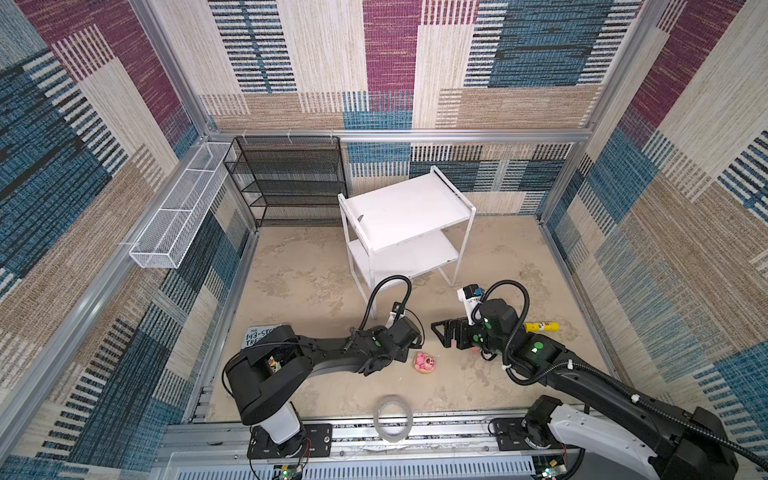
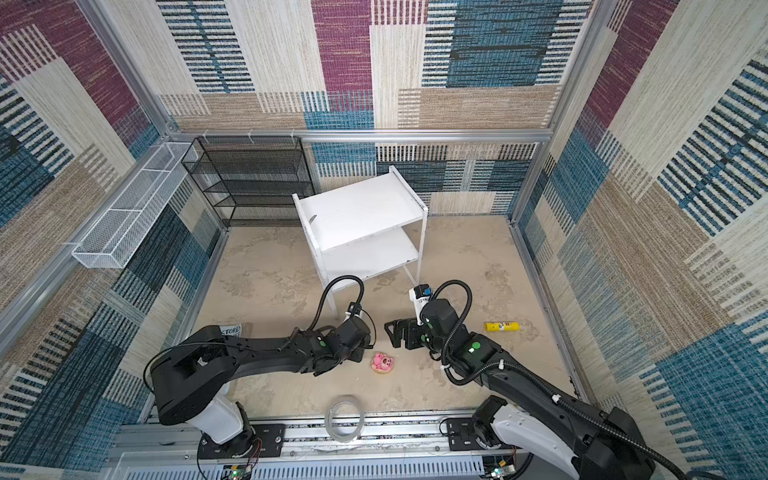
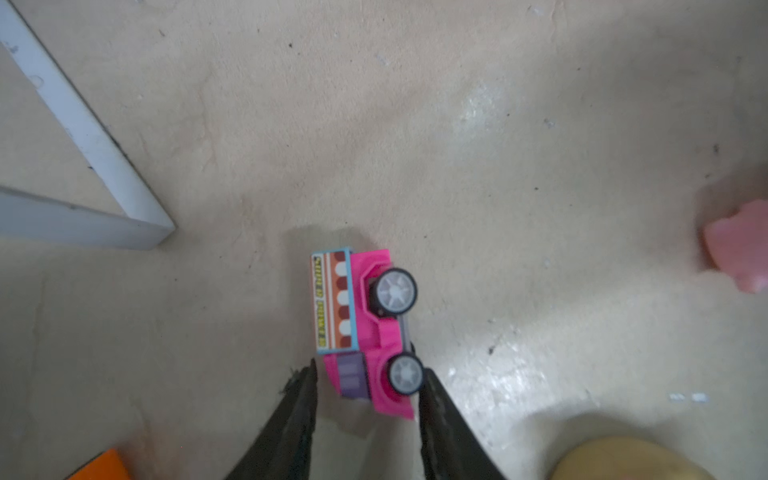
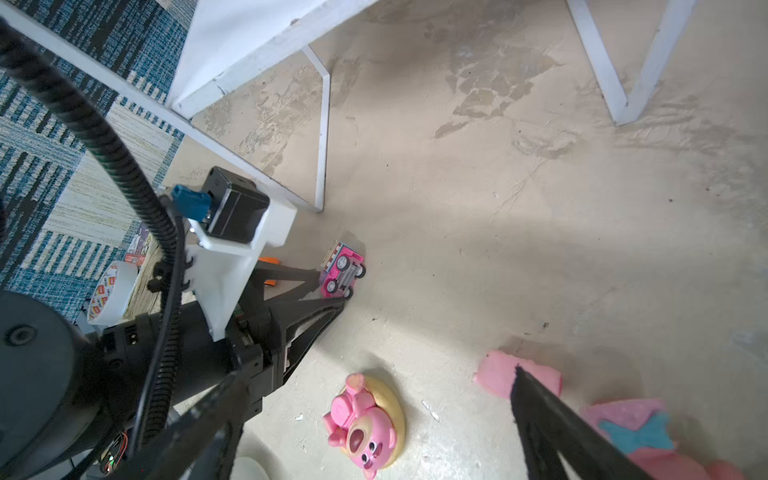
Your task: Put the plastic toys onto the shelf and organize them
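A pink multicolour toy car [image 3: 361, 324] lies on its side on the floor. My left gripper [image 3: 368, 386] straddles its cab end: one finger is against a wheel, and a small gap shows at the other. In both top views the car is hidden under the left wrist [image 1: 399, 332]. A pink bear on a yellowish ring [image 1: 426, 363] [image 4: 365, 424] lies between the arms. My right gripper [image 4: 380, 374] [image 1: 441, 334] hangs wide open above the bear, holding nothing. More pink toys [image 4: 631, 419] lie beside one right finger. The white shelf [image 1: 399, 208] [image 2: 357, 208] stands bare behind.
A black mesh rack [image 1: 286, 178] and a long white wire basket [image 1: 178, 216] stand at the back left. A yellow tube [image 1: 540, 327] lies to the right, a book [image 1: 259, 334] to the left. A tape roll [image 1: 392, 417] sits at the front edge. An orange toy [image 3: 99, 465] lies near the left gripper.
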Robot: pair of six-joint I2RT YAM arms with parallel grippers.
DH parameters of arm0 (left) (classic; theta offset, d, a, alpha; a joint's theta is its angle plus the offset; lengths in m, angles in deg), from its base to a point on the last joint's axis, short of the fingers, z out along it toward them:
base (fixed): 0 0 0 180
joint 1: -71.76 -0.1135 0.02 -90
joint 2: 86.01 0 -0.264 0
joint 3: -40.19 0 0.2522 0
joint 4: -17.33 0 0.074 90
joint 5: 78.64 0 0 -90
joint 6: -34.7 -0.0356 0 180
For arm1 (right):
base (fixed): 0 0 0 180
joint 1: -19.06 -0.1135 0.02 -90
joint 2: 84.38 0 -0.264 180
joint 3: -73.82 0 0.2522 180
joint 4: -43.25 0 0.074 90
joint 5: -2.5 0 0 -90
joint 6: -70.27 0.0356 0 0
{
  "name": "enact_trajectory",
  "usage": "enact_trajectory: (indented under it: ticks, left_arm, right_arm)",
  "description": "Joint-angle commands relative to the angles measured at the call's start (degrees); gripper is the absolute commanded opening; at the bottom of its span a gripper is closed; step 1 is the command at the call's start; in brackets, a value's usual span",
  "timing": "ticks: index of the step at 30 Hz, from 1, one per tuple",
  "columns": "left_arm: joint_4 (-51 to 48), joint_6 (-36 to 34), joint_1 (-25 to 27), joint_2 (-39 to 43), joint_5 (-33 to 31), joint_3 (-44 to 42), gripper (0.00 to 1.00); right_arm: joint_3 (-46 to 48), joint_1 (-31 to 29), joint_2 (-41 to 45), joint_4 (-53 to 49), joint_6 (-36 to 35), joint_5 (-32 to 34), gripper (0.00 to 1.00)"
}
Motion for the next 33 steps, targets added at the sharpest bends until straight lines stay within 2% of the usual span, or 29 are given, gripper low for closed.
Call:
enact_trajectory:
  ticks: [1, 14, 16, 19, 21, 29, 33]
  left_arm:
    - [-1.0, 1.1, -0.1, 0.0, -1.3, 0.3, 0.37]
    - [3.9, -1.6, -0.2, 1.5, 1.7, -2.3, 0.26]
    - [4.2, -1.8, -0.2, 1.3, 2.1, -2.3, 0.31]
    - [4.0, -2.0, -0.5, 0.6, 2.3, -1.7, 0.52]
    - [3.9, -2.3, -0.9, -0.2, 2.5, -1.0, 0.58]
    - [5.5, -4.1, -2.9, -1.8, 3.9, -0.1, 0.59]
    - [6.7, -5.3, -3.8, -2.7, 4.8, 0.3, 0.51]
  right_arm:
    - [0.2, 0.0, -0.5, 2.2, 0.4, -0.6, 0.99]
    - [1.3, 0.0, -1.7, 4.2, 0.4, -1.5, 0.99]
    - [1.4, -0.1, -1.6, 4.2, 0.4, -1.4, 0.99]
    - [1.4, -0.1, -1.7, 4.2, 0.2, -1.2, 0.99]
    - [1.4, 0.0, -1.7, 4.0, 0.2, -1.1, 0.99]
    - [1.1, 0.0, -2.0, 3.9, 0.1, -0.5, 1.0]
    - [0.9, 0.0, -2.5, 3.8, 0.1, -0.4, 1.0]
